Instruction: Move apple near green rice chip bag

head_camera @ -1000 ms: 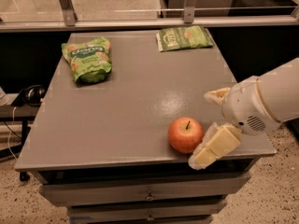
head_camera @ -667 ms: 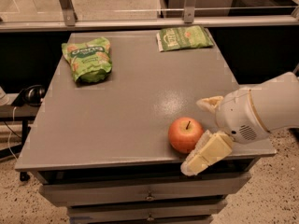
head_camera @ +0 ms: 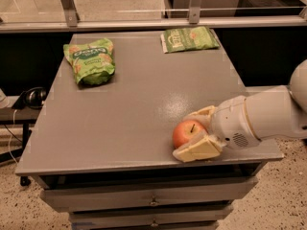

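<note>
The red-orange apple sits on the grey table near its front right edge. My gripper reaches in from the right, with one pale finger behind the apple and the other in front of it. Both fingers are closing around the apple, which still rests on the table. The puffy green rice chip bag lies at the table's far left, well away from the apple.
A flatter, paler green packet lies at the far right corner of the table. A metal rail and glass panel run behind the table. Drawers sit below the front edge. A dark cable and headset lie at the left.
The gripper moved left so the apple sits between its fingers, and the fingers began closing around the apple. The apple and both bags have not moved.
</note>
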Controlling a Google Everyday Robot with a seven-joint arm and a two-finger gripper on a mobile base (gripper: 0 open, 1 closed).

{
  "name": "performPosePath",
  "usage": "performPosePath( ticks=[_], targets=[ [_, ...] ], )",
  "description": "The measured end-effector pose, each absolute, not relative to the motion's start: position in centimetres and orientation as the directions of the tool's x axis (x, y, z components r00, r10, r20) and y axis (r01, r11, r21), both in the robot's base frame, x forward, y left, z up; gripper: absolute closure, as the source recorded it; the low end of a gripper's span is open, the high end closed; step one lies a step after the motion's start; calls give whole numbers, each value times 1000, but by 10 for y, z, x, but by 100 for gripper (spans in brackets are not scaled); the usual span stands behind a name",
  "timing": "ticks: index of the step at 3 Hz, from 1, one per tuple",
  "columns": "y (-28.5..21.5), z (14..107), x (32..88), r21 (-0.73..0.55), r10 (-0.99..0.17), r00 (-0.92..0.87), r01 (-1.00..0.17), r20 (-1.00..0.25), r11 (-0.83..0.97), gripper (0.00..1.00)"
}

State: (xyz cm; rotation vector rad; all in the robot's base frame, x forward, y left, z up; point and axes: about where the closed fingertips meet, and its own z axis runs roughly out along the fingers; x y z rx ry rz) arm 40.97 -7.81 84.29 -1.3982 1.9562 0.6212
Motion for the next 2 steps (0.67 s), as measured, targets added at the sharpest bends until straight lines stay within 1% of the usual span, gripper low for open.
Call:
performPosePath(
  ticks=[2],
  targets=[
    [-74, 871, 453, -96, -621, -139, -939, -772, 330, 88]
  ],
)
